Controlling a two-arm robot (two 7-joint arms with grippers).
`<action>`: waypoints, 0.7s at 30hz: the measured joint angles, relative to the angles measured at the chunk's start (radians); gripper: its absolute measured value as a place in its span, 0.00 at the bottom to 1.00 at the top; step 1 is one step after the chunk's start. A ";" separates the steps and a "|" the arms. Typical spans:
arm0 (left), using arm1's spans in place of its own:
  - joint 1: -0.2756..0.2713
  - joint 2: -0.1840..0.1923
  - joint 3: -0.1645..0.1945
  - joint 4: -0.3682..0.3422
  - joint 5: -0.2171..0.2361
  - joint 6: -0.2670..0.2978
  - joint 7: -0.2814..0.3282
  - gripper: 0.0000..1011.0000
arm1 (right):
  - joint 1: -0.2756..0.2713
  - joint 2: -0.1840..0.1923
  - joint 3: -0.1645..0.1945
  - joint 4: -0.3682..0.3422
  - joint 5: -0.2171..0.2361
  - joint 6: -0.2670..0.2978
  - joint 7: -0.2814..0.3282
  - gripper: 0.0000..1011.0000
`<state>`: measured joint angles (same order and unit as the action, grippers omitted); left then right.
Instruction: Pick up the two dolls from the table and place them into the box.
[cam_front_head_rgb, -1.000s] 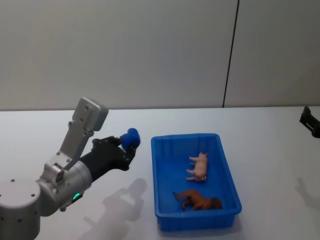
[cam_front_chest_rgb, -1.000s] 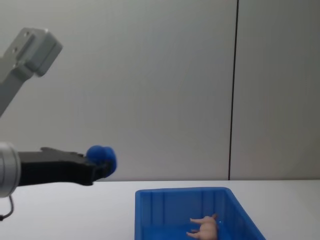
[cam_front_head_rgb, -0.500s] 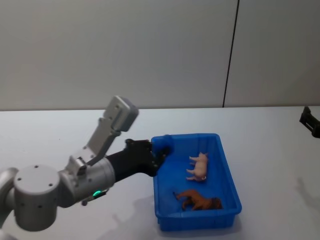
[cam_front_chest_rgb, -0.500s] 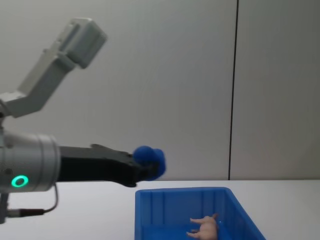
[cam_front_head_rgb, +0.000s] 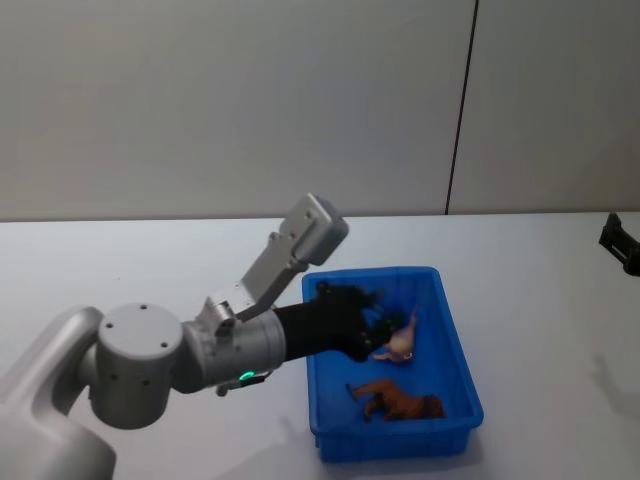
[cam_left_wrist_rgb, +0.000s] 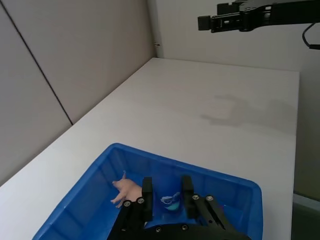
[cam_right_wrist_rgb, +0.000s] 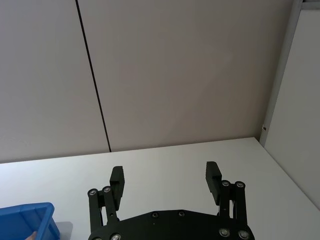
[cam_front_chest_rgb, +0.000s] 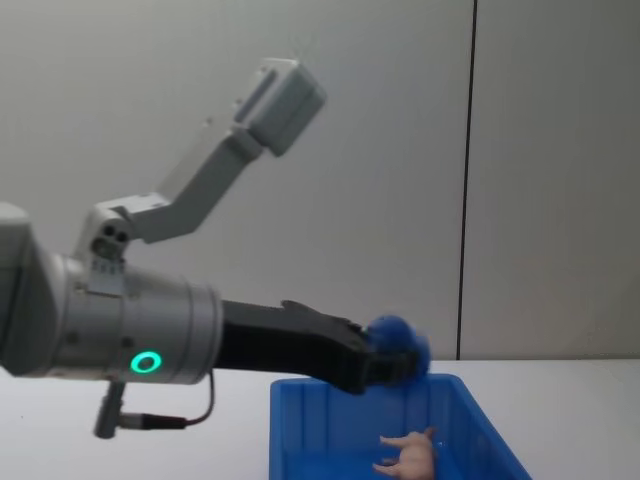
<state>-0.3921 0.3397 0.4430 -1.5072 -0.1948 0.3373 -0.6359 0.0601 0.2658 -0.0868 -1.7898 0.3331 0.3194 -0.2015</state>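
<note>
The blue toy (cam_front_chest_rgb: 400, 345) sits between the fingers of the left gripper (cam_left_wrist_rgb: 166, 182), which is opening and letting it go in the air over the inside of the box (cam_front_head_rgb: 395, 442). We judge this to be the release step: the toy hangs inside the line of the blue walls, so the box floor lies straight below the claw and opening should be enough.

Under and just beside the claw lies a pink pig figure (cam_front_head_rgb: 398, 335) on the box floor. A brown animal figure (cam_front_head_rgb: 397, 402) lies closer to the near wall, apart from the pig. The box's long axis runs away from the robot, and the left arm crosses its left wall.

The right gripper (cam_right_wrist_rgb: 165, 177) is parked with its fingers spread, well off to the right above the white table (cam_front_head_rgb: 540, 300).

We can read no brand, label or writing anywhere.
</note>
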 joint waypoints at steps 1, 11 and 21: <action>-0.008 -0.007 0.004 0.009 0.007 -0.002 -0.010 0.34 | 0.000 0.000 0.000 0.000 0.000 0.000 0.000 0.99; -0.037 -0.034 0.020 0.048 0.033 -0.008 -0.050 0.67 | 0.000 0.000 0.000 0.000 0.000 0.000 0.000 0.99; -0.027 -0.024 0.017 0.025 0.034 -0.006 -0.003 0.95 | 0.000 0.000 0.000 0.000 0.000 0.000 0.000 0.99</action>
<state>-0.4192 0.3155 0.4597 -1.4825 -0.1609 0.3310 -0.6390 0.0601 0.2657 -0.0868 -1.7898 0.3331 0.3194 -0.2016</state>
